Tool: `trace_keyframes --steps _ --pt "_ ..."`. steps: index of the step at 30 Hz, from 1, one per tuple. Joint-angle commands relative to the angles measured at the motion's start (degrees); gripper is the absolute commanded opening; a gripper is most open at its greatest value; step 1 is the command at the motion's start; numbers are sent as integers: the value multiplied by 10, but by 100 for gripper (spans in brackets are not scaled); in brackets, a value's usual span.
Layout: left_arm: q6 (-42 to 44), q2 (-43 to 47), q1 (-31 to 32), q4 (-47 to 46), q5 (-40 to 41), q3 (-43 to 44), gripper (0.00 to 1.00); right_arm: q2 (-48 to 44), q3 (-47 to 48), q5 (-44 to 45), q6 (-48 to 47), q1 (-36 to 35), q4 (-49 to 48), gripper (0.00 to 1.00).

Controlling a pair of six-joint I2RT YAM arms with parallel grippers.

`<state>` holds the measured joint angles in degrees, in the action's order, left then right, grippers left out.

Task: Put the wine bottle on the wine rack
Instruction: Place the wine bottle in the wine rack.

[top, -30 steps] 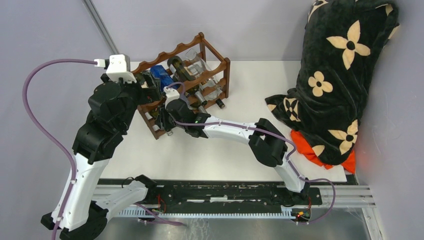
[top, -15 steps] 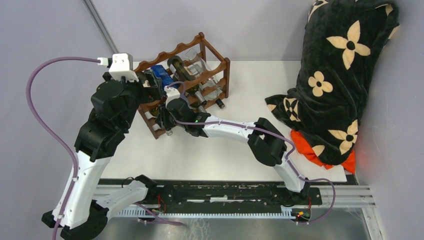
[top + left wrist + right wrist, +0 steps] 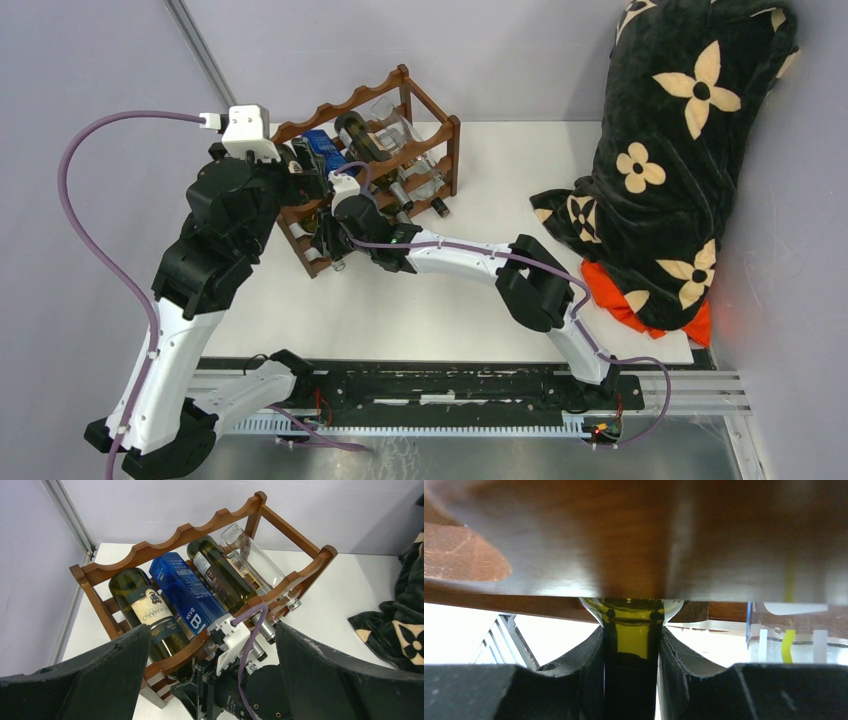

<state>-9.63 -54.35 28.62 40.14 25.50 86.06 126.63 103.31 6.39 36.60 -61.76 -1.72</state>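
The left arm (image 3: pixel 205 255) is held raised and bent sharply at the elbow, and the left claw (image 3: pixel 211 630) is spread wide open, angled downward. The right arm (image 3: pixel 470 262) is stretched low across to the left; the right claw (image 3: pixel 631 642), just beneath the left claw, is clamped on the neck of the wine bottle (image 3: pixel 631 622)

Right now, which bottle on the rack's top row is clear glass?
The clear bottle at the right end, left wrist view; the green bottle, blue bottle and dark bottle are coloured.

Pale lilac walls (image 3: pixel 500 50); white tabletop (image 3: pixel 500 170); floral black blanket (image 3: pixel 680 150) right.
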Motion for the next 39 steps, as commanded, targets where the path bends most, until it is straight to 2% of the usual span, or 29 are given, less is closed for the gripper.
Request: trace_keyframes --steps 1,13,26,34,39 --pt "38 1 0 -31 9 6 99 -2 53 12 -1 12 -138 37" --pt "36 3 -1 -30 10 9 99 -5 50 -1 18 15 -138 44" --pt "34 5 -1 -30 10 9 99 -4 48 7 13 18 -145 44" --pt "33 5 0 -30 9 12 99 0 58 34 -16 19 -163 28" --pt "32 3 0 -30 8 13 99 5 66 39 -14 19 -167 28"
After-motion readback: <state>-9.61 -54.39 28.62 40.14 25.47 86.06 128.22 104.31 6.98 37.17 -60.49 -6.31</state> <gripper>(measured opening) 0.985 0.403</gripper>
